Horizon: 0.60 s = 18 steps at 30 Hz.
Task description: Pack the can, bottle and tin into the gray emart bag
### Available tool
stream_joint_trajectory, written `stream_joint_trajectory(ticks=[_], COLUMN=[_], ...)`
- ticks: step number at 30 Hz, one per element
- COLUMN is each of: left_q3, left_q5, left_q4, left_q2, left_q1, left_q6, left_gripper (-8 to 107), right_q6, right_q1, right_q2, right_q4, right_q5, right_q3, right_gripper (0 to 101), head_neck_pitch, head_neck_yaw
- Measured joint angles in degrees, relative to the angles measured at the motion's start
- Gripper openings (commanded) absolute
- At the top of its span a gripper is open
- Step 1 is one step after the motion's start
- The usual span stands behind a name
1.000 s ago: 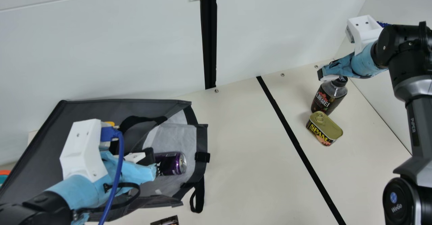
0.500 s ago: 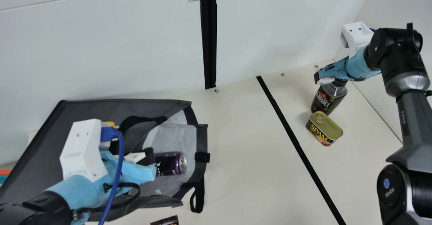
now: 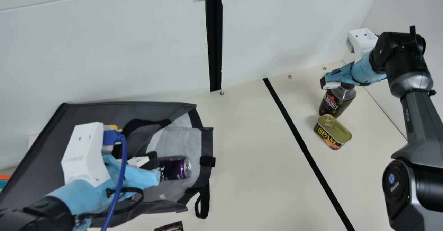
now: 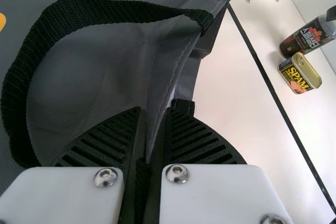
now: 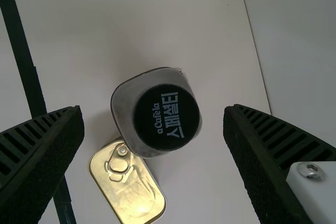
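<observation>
The bottle stands upright on the table, just beside the tin. My right gripper has just eased down above its cap, fingers spread wide to either side, so I judge lowering and closing comes next. The can lies sideways inside the gray bag, whose mouth my left gripper keeps pinched; two items remain to pack.
</observation>
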<state>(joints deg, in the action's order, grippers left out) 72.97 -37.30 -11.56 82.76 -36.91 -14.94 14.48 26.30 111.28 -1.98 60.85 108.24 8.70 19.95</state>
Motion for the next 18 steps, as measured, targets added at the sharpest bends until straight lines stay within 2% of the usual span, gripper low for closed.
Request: stream_joint_trajectory(ticks=[2,15,16,18], left_q3=[0.0,0.0,0.0,0.0], left_q5=[0.0,0.0,0.0,0.0], left_q4=[0.0,0.0,0.0,0.0], left_q2=[0.0,0.0,0.0,0.0], left_q1=[0.0,0.0,0.0,0.0], left_q6=[0.0,0.0,0.0,0.0], left_gripper=[10,10,10,10], right_q6=[0.1,0.3,0.2,0.2], right_q1=[0.1,0.4,0.4,0.4], right_q2=[0.6,2.9,2.9,3.0], right_q4=[0.0,1.3,1.5,1.5], right_q5=[0.1,0.2,0.2,0.2], right_q3=[0.4,2.0,2.1,2.1], right_gripper=[91,4,0,0], head_neck_pitch=[0.0,0.0,0.0,0.0], head_neck_yaw=[0.0,0.0,0.0,0.0])
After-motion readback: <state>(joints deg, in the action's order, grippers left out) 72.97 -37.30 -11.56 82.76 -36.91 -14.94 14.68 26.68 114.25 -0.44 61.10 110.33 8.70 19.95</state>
